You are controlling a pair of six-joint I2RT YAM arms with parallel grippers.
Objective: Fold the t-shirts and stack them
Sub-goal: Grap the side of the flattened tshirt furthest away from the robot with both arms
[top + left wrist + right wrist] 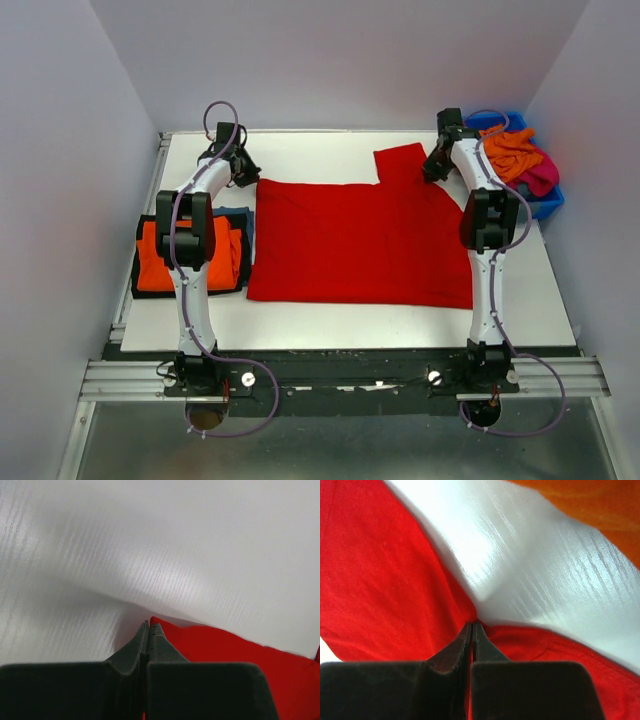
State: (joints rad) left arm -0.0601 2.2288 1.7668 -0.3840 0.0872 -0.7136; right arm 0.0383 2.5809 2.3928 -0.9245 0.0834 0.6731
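A large bright red t-shirt [360,240] lies spread flat mid-table, one sleeve [402,163] sticking out at the far edge. My left gripper [246,168] is at the shirt's far left corner; in the left wrist view its jaws [149,625] are shut with red cloth [240,655] pinched between them. My right gripper [436,166] is at the notch beside the sleeve; in the right wrist view it [471,624] is shut on the red cloth [385,580]. A folded orange t-shirt [160,260] lies at the left on a teal-blue one [241,216].
A blue plastic bin [548,203] at the far right holds an orange shirt [510,150] and a magenta one [540,178]. Orange cloth [600,505] shows at the top of the right wrist view. Grey walls enclose the white table [320,150] on three sides.
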